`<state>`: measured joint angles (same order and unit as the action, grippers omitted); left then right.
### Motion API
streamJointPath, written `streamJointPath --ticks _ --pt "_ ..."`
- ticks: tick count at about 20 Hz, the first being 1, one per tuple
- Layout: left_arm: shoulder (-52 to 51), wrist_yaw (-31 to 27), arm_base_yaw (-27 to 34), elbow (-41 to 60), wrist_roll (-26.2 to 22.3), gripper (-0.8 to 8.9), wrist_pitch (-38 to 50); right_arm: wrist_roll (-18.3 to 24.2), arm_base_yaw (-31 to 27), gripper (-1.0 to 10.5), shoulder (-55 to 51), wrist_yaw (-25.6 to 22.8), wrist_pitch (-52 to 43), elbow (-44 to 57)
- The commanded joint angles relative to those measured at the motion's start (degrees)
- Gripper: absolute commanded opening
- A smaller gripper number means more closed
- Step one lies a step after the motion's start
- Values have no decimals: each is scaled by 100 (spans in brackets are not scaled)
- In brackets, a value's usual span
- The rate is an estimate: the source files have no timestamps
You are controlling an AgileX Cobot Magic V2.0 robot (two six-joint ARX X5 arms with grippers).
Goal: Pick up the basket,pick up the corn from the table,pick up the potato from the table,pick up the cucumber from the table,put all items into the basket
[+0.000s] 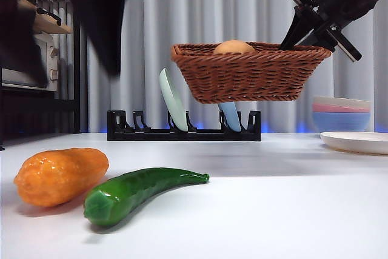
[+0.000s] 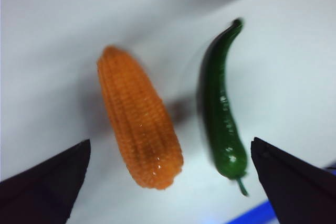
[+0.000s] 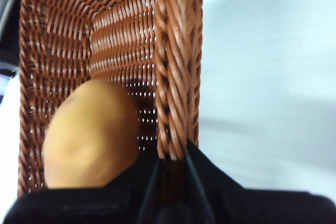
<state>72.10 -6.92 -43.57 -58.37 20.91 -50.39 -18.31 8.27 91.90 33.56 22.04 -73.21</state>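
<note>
My right gripper [image 3: 170, 166] is clamped on the basket [image 1: 248, 76], one jaw inside the wall and one outside, pinching the braided rim at its right end; in the front view that arm comes in dark from the upper right corner, and the basket hangs in the air well above the table [image 1: 291, 210], roughly level, its left end free; the potato [image 1: 234, 47] lies inside it, only its rounded top showing over the rim from the front; from my right wrist it fills the near part of the basket floor, just beside the wall I am gripping.

My left gripper [image 2: 170, 161] hangs above the near left of the table with its jaws spread wide and nothing between them but air; below it the corn [image 2: 140, 119] and the cucumber [image 2: 221, 108] lie side by side, near each other but with a strip of white table showing between them from above; in the front view the corn [image 1: 60, 175] is at the far left and the cucumber [image 1: 136, 191] lies just to its right, its blunt end nearest the camera overlapping the corn's near edge, its thin tip pointing right; both rest flat on the table.

Behind, a black rack [image 1: 182, 130] holds upright plates; a stack of bowls [image 1: 351, 122] sits at the far right.
</note>
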Motion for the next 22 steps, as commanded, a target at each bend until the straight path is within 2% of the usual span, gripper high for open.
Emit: streamJointPath --ticks 1,5,9,10,12,14,15,16,18,22 --pt "101 39 286 494 205 596 570 22 -2 -12 -28 94 -105 -22" --pt "590 485 855 820 17 595 1080 22 -2 -12 -28 90 -107 -22" --pt "1167 741 1073 820 -140 588 1628 20 -2 -12 -28 92 -107 -22" --pt "1268 734 1071 820 -164 547 1650 20 -2 -12 -28 90 -105 -22" --pt "1412 734 1064 820 -332 398 1672 20 -2 -12 -28 87 -107 -22" --pt "1480 732 1054 820 -450 192 1690 20 -2 -12 -28 87 -105 -22" --pt "1482 704 1054 820 -498 43 1694 20 -2 -12 -28 87 -105 -22" --pt "1475 704 1054 820 -605 -3 1700 20 -2 -12 -28 83 -105 -22" --pt "1311 754 1054 802 -634 -8 1510 20 -2 -12 -28 81 -103 -22" --pt "-61 1613 813 625 -588 -8 820 42 0 -12 -28 79 -57 -22"
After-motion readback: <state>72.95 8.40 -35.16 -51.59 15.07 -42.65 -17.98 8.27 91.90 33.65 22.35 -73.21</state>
